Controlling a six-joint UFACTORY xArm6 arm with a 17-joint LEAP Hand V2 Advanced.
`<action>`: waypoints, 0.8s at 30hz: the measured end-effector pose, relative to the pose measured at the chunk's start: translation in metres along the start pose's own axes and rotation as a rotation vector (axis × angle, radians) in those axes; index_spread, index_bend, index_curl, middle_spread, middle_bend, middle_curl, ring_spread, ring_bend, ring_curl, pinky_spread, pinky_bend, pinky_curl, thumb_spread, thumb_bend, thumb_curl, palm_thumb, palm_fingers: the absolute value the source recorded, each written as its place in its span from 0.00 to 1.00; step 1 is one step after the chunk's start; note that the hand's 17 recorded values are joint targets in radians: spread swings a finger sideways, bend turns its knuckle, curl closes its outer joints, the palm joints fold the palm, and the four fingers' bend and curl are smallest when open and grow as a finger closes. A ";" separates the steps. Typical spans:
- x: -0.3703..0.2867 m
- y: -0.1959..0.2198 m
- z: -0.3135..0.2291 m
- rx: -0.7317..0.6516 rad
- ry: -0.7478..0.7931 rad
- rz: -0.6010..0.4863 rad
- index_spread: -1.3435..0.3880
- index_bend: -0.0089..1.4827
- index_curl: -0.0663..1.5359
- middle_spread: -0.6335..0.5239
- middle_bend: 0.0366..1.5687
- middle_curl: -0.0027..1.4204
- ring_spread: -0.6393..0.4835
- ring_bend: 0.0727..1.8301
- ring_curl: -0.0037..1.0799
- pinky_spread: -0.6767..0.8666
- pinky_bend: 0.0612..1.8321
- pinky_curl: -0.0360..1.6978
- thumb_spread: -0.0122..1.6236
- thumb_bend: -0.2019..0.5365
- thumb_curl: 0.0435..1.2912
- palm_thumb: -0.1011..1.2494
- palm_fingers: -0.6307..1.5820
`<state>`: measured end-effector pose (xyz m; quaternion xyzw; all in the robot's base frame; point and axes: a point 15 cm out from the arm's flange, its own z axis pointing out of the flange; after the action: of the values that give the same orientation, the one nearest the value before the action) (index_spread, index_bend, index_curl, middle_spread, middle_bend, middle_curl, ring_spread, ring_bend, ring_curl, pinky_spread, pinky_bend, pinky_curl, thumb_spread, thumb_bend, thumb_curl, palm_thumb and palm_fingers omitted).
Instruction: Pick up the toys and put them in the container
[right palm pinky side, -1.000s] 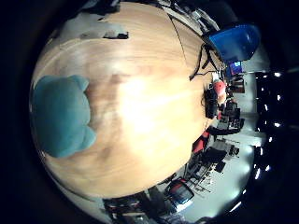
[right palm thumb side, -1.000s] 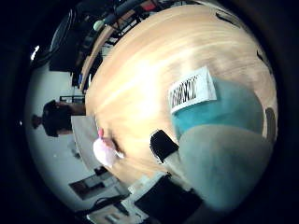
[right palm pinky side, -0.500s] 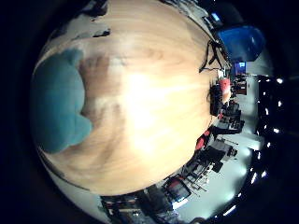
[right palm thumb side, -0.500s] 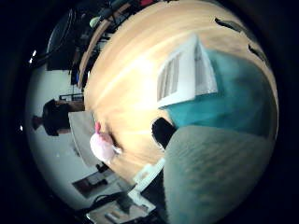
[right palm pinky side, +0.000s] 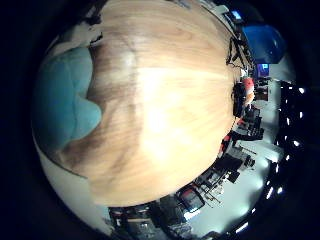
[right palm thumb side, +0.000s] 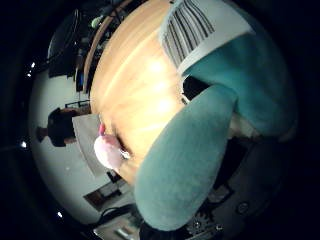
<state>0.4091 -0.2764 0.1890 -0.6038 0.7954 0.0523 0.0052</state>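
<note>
A teal plush toy (right palm thumb side: 190, 150) with a white barcode tag (right palm thumb side: 195, 30) lies on the round wooden table (right palm thumb side: 135, 85). It fills much of the right thumb side palm view, so it is very close to the palm of my hand. The right little finger side palm view shows the teal toy (right palm pinky side: 62, 95) at the table's side. A small pink toy (right palm thumb side: 107, 152) lies near the table's edge, away from the teal one. A blue container (right palm pinky side: 263, 42) stands beyond the far edge of the table.
The bare wooden tabletop (right palm pinky side: 165, 110) stretches wide beside the teal toy. A red and white object (right palm pinky side: 245, 88) sits past the table's edge near the blue container. Room furniture and dark equipment ring the table.
Both views have shifted as the hand moved. The teal toy now fills far more of the thumb side view, so the palm has come closer to it.
</note>
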 end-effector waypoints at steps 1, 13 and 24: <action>0.000 0.000 -0.007 0.013 0.004 0.001 0.50 0.25 0.23 0.23 0.41 0.39 0.24 0.62 0.38 0.11 0.72 0.11 0.61 0.49 0.28 0.83 0.81; -0.038 0.012 -0.064 0.041 -0.018 -0.037 0.48 0.29 0.31 0.20 0.45 0.42 0.25 0.63 0.41 0.05 0.64 0.13 0.55 0.37 0.30 0.91 0.81; -0.172 0.004 -0.157 0.091 -0.046 -0.204 0.47 0.27 0.36 0.19 0.45 0.43 0.25 0.62 0.41 0.04 0.61 0.15 0.54 0.27 0.31 0.95 0.81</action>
<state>0.4604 -0.1240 0.3582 -0.6795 0.7310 0.0292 0.0562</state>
